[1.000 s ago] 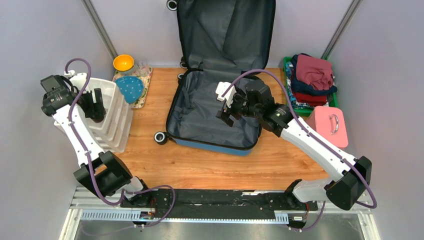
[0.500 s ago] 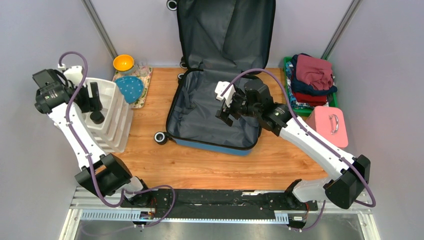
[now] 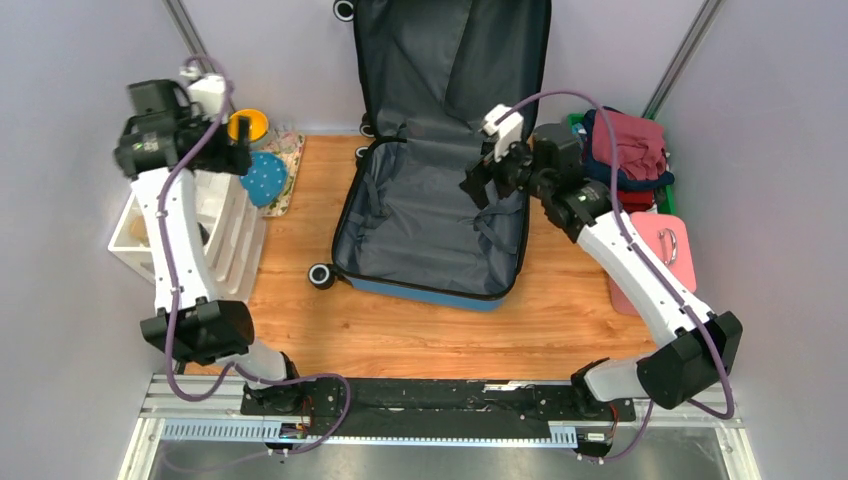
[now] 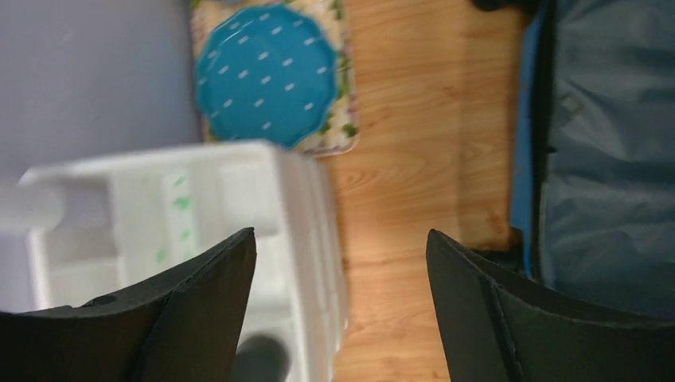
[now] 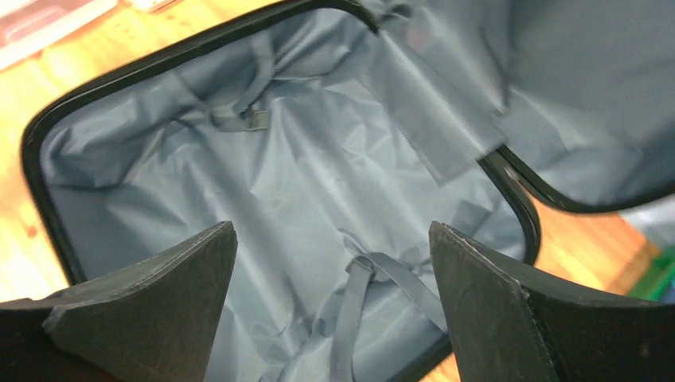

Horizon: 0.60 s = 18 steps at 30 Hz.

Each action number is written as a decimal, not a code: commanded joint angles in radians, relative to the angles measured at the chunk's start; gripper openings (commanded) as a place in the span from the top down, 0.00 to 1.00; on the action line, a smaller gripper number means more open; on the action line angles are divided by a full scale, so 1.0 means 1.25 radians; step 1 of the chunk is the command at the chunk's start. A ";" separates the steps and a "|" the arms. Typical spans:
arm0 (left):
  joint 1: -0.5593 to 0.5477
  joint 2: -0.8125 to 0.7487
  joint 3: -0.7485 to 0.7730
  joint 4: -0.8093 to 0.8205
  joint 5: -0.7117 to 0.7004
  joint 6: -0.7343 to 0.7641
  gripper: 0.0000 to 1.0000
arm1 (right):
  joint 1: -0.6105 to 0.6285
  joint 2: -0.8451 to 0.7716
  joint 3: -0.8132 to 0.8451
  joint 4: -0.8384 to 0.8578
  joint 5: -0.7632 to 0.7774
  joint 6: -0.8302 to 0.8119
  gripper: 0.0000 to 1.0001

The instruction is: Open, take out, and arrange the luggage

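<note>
**Luggage open, both grippers free**

The luggage (image 3: 430, 225) lies mid-worktop (image 3: 300, 310), lid propped upright, lining apparently bare. Your right gripper (image 5: 332, 231) hangs open over it; the left gripper (image 4: 341, 235), also open, is above the white organiser (image 4: 199, 207). Sweep under the straps (image 5: 350, 306) before arranging.

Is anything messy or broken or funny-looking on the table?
Nothing looks broken or spilled. The luggage lies open and a bit crooked on the table, with its straps loose inside. The clothes are heaped up high over their green tray.
</note>
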 commanded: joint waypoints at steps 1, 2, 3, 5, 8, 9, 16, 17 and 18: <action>-0.208 0.056 0.066 0.028 -0.031 -0.025 0.14 | -0.098 -0.029 0.016 0.034 -0.024 0.166 0.04; -0.243 0.071 0.074 0.032 -0.030 -0.041 0.14 | -0.114 -0.038 0.006 0.038 -0.032 0.177 0.04; -0.274 0.099 0.087 0.033 -0.022 -0.052 0.14 | -0.144 -0.056 -0.003 0.044 -0.040 0.188 0.03; -0.363 0.121 0.082 0.061 -0.015 -0.091 0.14 | -0.170 -0.072 -0.030 0.045 -0.037 0.202 0.03; -0.458 0.149 0.035 0.121 0.012 -0.134 0.14 | -0.235 -0.104 -0.068 0.044 -0.035 0.248 0.03; -0.479 0.158 -0.010 0.138 0.024 -0.141 0.14 | -0.266 -0.118 -0.098 0.036 -0.035 0.253 0.02; -0.532 0.160 -0.250 0.284 0.053 -0.284 0.13 | -0.293 -0.199 -0.318 0.087 0.057 0.228 0.02; -0.532 0.155 -0.272 0.298 0.048 -0.290 0.13 | -0.293 -0.207 -0.335 0.091 0.063 0.236 0.02; -0.532 0.154 -0.307 0.307 0.026 -0.292 0.13 | -0.292 -0.227 -0.349 0.092 0.070 0.236 0.02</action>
